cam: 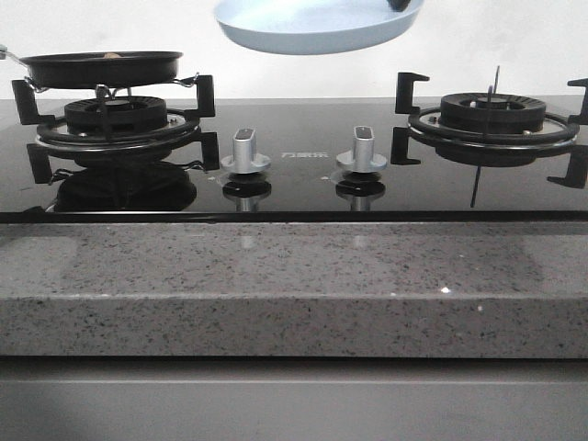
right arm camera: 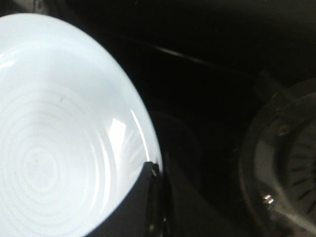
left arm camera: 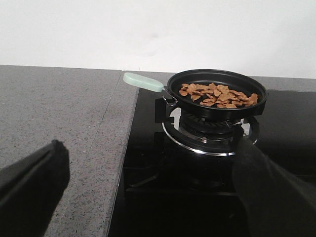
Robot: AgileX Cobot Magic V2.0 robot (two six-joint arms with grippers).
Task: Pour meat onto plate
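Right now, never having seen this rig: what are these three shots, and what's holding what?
It is a two-armed robot at a gas hob. The front view looks forward over the counter: a black frying pan sits on the left burner, and the pale-blue plate is held up in the air at the top. The left wrist view rides on the left arm: its gripper is open and empty, facing the pan of meat, which has a pale-green handle. The right wrist view rides on the right arm: its gripper pinches the plate's rim. The plate is bare, so no meat has been poured yet.
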